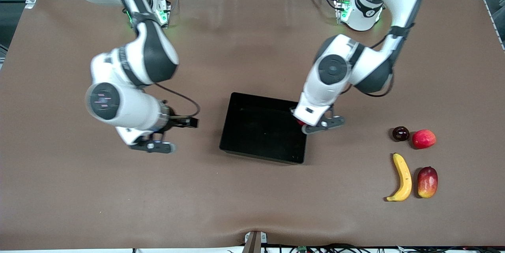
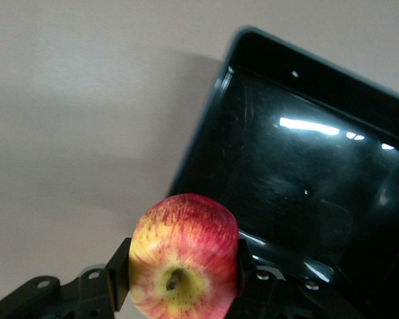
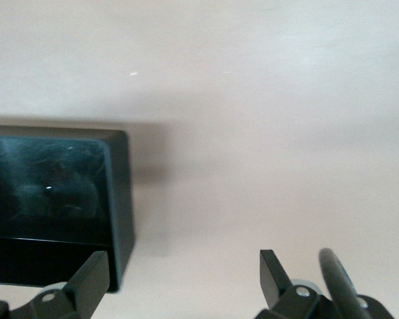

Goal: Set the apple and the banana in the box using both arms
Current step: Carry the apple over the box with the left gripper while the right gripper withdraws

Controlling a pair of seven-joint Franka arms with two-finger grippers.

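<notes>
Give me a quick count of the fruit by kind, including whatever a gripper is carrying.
Apple: 1, held in the left gripper over the box edge
Banana: 1
Mango: 1
Plain red round fruit: 1
Small dark round fruit: 1
Total: 5 fruits, 4 on the table toward the left arm's end.

Front view: high camera across the table (image 1: 79,190), looking down and toward both arm bases; it takes in the whole tabletop.

Left wrist view: close, looking down past its own gripper's fingers (image 2: 117,282) onto one corner of the black box (image 2: 299,166).

Right wrist view: close, looking down past its fingers (image 3: 88,282) at bare table beside another box corner.

The box (image 1: 263,127) is common to all three views.
</notes>
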